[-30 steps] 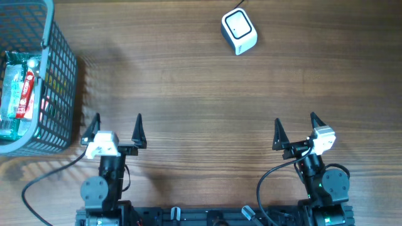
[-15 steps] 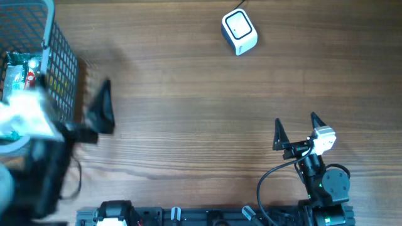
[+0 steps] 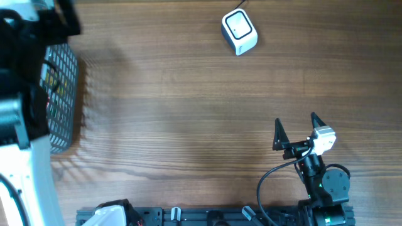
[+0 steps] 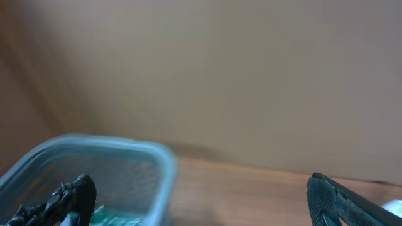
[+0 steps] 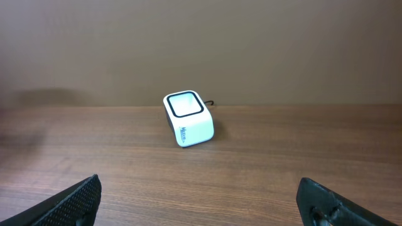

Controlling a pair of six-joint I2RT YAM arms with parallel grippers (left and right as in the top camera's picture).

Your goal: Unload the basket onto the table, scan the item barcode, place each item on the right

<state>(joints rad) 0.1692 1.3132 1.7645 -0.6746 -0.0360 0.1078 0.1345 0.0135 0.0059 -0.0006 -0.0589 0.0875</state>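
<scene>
Left gripper (image 4: 200,185) was swung from rest over the basket (image 4: 135,157), jaws spread, nothing held; right gripper (image 3: 294,130) parked, spread; pickup judged next.

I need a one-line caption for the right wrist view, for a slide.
Open right gripper faces a small white box-shaped barcode scanner standing on the brown wooden table.

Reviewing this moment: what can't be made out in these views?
- Basket contents: overhead, covered by the left arm; left wrist view, blurred and cut by the bottom edge.
- Item barcode: seen in no view.
- Scanner side print: right wrist view, too small to read.
</scene>
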